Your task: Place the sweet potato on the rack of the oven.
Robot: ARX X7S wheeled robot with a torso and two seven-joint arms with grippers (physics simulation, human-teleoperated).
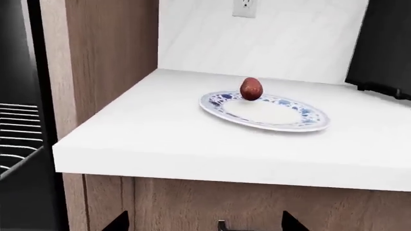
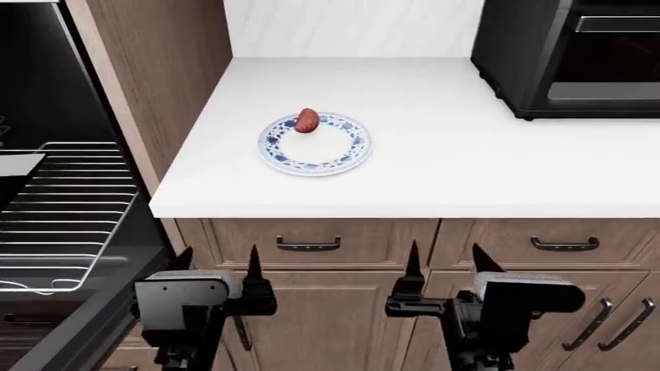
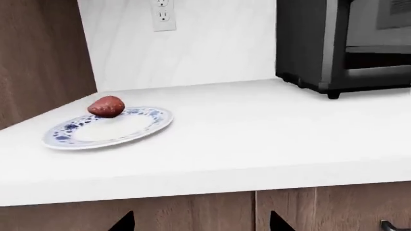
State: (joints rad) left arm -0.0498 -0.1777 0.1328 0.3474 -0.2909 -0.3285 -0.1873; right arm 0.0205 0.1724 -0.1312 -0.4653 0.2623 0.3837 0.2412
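One sweet potato [image 2: 307, 120] on far rim of plate [image 2: 314, 158], long axis running roughly near-far (ends hard to tell apart). Left gripper [image 2: 219, 263] and right gripper [image 2: 446, 260] both spread wide, holding nothing, low before drawers.

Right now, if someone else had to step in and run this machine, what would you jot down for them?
Left claw: open, empty, low in front of the cabinet drawers.
Right claw: open, empty, at the same height.
The sweet potato sits on the far rim of the blue-patterned plate on the white counter, untouched.
The oven is open at the left, and its rack has a flat, pale-topped thing on it at the picture's left edge.
Done: nothing yet.
Left: reach up to the plate, grip the sweet potato, carry it left and set it on the rack. The left claw looks nearer to both.
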